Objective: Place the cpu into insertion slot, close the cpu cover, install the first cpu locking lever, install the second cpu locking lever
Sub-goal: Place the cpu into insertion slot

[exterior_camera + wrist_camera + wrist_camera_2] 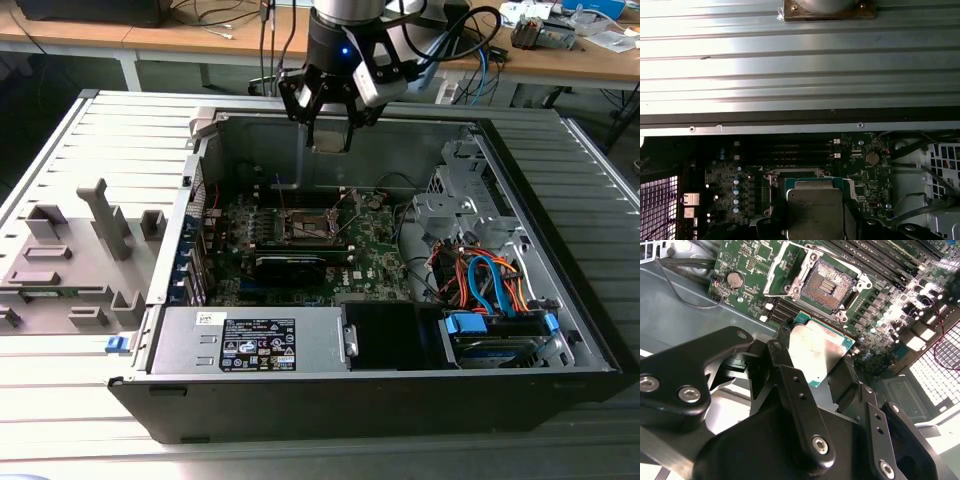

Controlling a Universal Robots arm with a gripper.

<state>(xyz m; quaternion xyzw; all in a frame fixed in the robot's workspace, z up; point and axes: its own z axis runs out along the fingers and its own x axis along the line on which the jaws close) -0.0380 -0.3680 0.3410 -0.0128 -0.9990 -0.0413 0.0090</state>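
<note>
- Exterior view: the gripper [330,128] hangs over the back wall of an open computer case [350,405]. The case lies on a ridged metal table [60,400].
- A grey plastic rack [70,255] sits on the table at the exterior view's left. Inside the case, near the front, lie a silver power box [250,345] and some blue and orange cables [490,280].
- Second wrist view: up close, the black fingers [790,385] pinch the cpu [822,350] by two opposite edges.
- The cpu is up in the air over the green board [752,257]. It is not in the insertion slot [827,286].
- That same view shows the insertion slot bare, with its brown-gold field of tiny contacts in plain sight. The cpu cover [774,270] is swung up off the slot and stands at one side of it.
- A round coin battery [735,279] sits on the board near the slot.
- First wrist view: the cpu [815,212] faces the camera flat on. It is a flat square with a dull silver-grey top and a thin green rim around it.
- Behind the cpu lie the board, the dark case wall and the bright ridges of the table.
</note>
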